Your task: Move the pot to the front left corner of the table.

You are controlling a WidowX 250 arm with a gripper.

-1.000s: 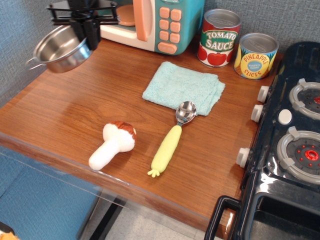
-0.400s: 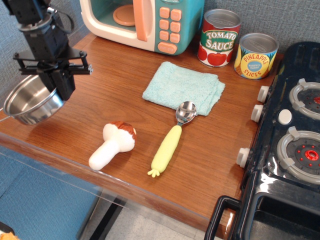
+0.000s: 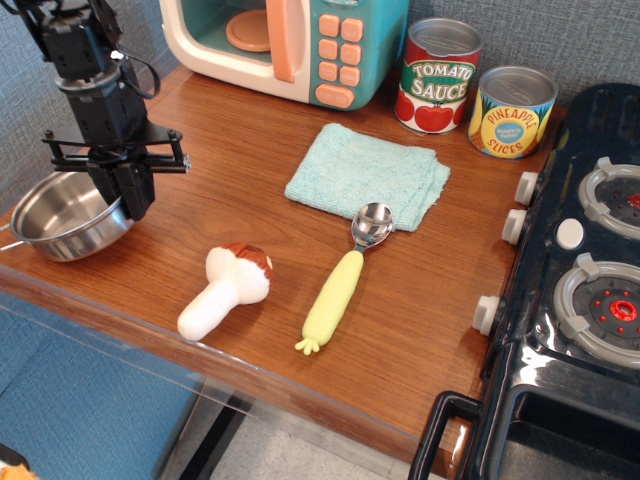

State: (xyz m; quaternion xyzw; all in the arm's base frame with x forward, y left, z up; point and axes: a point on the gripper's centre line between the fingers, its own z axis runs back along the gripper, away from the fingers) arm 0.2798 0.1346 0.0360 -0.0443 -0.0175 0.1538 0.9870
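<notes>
The shiny steel pot (image 3: 62,215) sits level at the front left corner of the brown wood table (image 3: 230,170), close to the front edge, with one wire handle sticking out to the left. My black gripper (image 3: 133,203) comes down from above. Its fingers are closed on the pot's right rim.
A toy mushroom (image 3: 226,290) and a yellow-handled spoon (image 3: 343,280) lie near the front edge. A teal cloth (image 3: 368,175) is mid-table. A toy microwave (image 3: 290,40), a tomato sauce tin (image 3: 440,75) and a pineapple tin (image 3: 512,112) stand at the back. A black toy stove (image 3: 580,300) is at the right.
My gripper carried the pot from high at the back left down to the front left corner. The pot went from tilted in the air to level on the table.
</notes>
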